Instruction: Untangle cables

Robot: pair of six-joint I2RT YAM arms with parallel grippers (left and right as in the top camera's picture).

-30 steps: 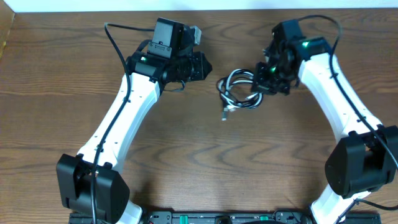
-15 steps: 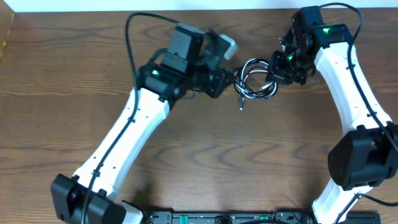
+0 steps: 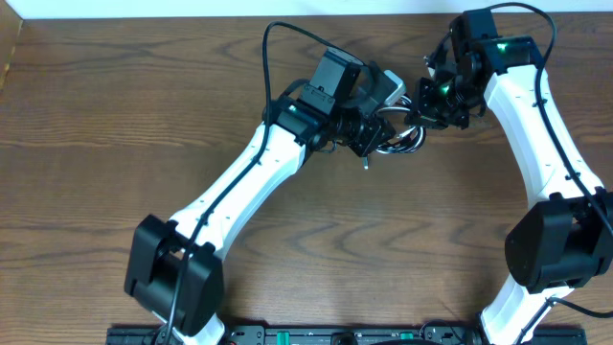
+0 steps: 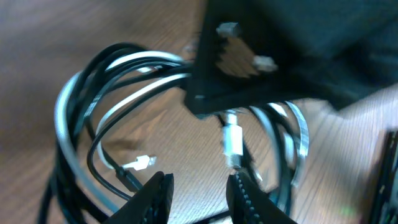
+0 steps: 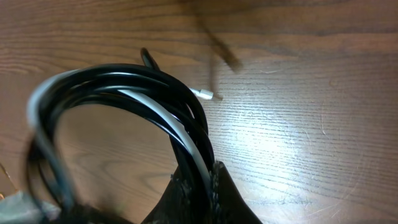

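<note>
The black and white cables (image 3: 400,141) form one tangled coil at the table's far middle, held a little off the wood. My right gripper (image 3: 428,113) is shut on the coil's right side; in the right wrist view the black and white strands (image 5: 155,99) run down between its jaws (image 5: 200,180). My left gripper (image 3: 375,134) is open at the coil's left side. In the left wrist view its jaws (image 4: 198,190) gape over bare wood inside the loops (image 4: 93,124), with a white plug (image 4: 142,163) and a silver plug (image 4: 232,140) close by.
The dark wooden table (image 3: 316,240) stretches around the arms. A thick black wire (image 3: 278,48) arcs over my left arm. The table's far edge (image 3: 192,13) lies well behind the coil. The right arm's base (image 3: 551,259) stands at the near right.
My left arm has swung right, from well left of the coil to right against it. The right gripper lifted the coil toward the far right earlier and has held still since.
</note>
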